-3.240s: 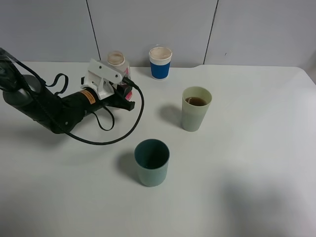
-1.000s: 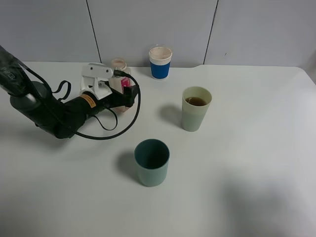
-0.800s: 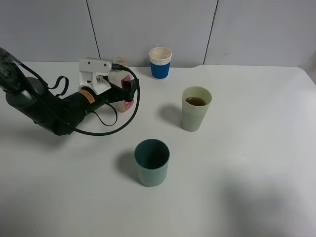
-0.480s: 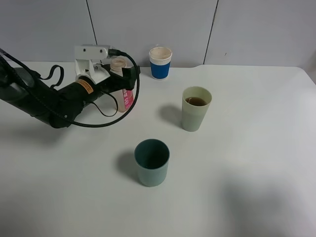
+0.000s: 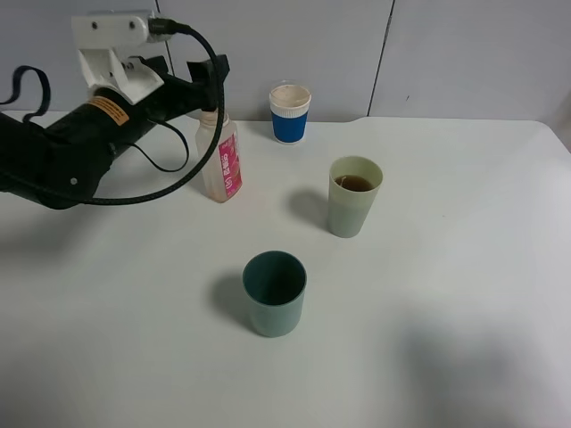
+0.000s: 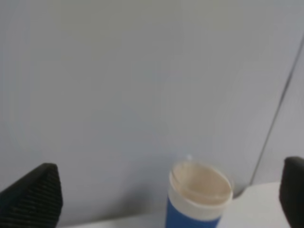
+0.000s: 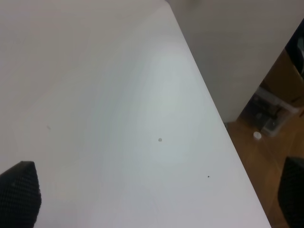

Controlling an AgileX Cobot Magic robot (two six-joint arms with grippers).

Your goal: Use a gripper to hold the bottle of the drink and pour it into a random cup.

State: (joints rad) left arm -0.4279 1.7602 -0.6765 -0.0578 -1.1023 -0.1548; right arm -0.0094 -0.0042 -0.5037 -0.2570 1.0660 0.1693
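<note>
Bottle (image 5: 222, 159) stands upright on the table, left of the yellow-green cup (image 5: 354, 196), which holds brown drink. My left claw (image 5: 192, 85) hangs released above it; retreat clear without clipping its neck.

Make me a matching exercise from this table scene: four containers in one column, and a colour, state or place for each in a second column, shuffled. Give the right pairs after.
Things:
1. bottle
2. paper cup
3. yellow-green cup
4. teal cup

Descriptions:
A. nearest the camera, nothing seen inside
B. brown liquid inside
C. pink label, standing upright under the left gripper
D. blue sleeve with white rim, by the back wall

Pairs: 1-C, 2-D, 3-B, 4-A
</note>
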